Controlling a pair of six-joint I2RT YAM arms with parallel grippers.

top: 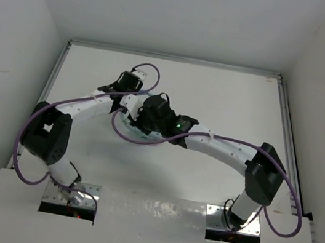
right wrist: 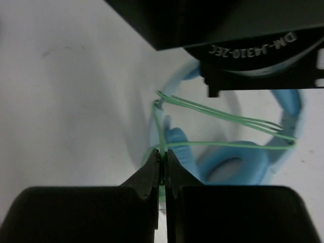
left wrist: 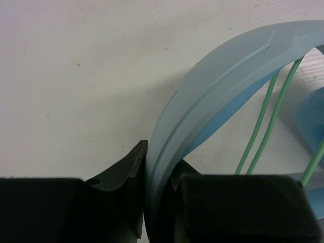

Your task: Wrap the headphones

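left tool (left wrist: 159,169) tight on the headband (left wrist: 228,76), right tool (right wrist: 162,158) tight on the cord (right wrist: 223,145)

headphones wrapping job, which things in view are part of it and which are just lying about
Part of the job:
- headphones, headband clamped in the left gripper
- pale green cord, pinched in the right gripper

Just there:
- purple robot cables
- white table
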